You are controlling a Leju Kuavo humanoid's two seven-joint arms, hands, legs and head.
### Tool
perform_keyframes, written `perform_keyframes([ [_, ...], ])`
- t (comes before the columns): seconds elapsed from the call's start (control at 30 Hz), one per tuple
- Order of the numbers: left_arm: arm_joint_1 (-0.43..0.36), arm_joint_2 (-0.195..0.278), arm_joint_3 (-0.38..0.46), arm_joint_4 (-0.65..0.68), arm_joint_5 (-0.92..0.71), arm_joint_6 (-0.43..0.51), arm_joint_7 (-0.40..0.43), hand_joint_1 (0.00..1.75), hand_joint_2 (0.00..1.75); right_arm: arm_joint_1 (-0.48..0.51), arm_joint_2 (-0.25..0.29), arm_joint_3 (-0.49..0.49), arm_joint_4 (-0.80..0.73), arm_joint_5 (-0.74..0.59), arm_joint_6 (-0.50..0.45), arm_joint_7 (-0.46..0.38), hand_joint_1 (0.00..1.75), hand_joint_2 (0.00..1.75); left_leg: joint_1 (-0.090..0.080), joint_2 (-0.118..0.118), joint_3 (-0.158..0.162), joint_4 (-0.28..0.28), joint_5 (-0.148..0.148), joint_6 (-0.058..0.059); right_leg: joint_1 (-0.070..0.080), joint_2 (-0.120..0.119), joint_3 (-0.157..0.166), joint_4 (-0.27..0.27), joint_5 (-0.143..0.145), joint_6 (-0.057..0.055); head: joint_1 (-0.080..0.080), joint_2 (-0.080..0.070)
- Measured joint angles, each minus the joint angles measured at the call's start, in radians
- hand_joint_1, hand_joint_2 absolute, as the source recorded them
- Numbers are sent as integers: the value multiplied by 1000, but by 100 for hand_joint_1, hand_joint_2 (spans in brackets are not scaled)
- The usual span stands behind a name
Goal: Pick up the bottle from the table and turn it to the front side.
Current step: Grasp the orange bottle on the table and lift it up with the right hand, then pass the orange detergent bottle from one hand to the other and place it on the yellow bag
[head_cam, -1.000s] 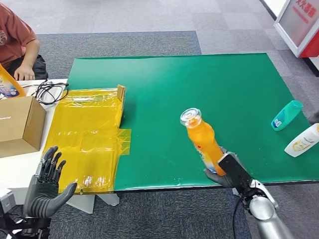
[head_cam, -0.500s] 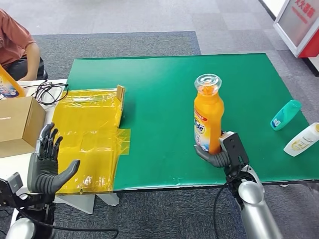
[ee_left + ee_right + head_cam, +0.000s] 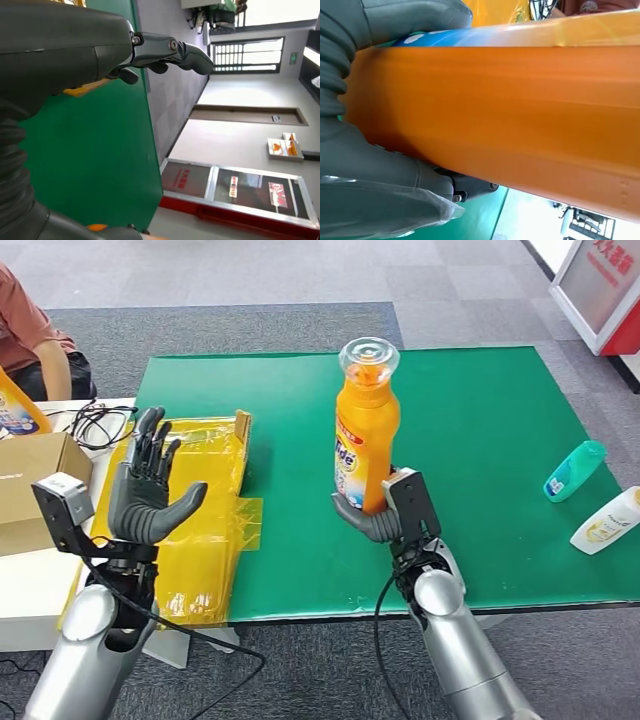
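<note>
At far left, a brown cardboard box (image 3: 34, 490) beside crinkled yellow plastic sheeting (image 3: 192, 510). Above that sheeting, left hand (image 3: 147, 495) raised, fingers (image 3: 151, 445) spread, holding nothing. Farther right, over the green surface (image 3: 483, 440), upright orange plastic detergent bottle (image 3: 366, 435) with clear cap, lifted, gripped near its base by right hand (image 3: 377, 515), fingers wrapped around it. At far right, teal bottle (image 3: 575, 470) and white bottle (image 3: 606, 522) standing upright.

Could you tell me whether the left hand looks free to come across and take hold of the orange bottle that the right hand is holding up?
Probably yes. The left hand is raised, open and empty, and only yellow sheeting and bare green mat lie between it and the upright orange bottle gripped low by the right hand.
</note>
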Motion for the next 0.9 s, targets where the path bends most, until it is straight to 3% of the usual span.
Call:
perform_keyframes([
  [0.5,-94,-23,-136,47,82,-44,33,0,175,-62,43,78,72,44,-86,-37,175,175,0,0,-1,0,0,0,0,0,-1,0,0,0,0,0],
  [0.9,-145,-45,-191,93,97,-15,46,0,175,-81,57,135,95,106,-133,-73,175,175,0,0,-1,0,0,0,0,0,-1,0,0,0,0,0],
])
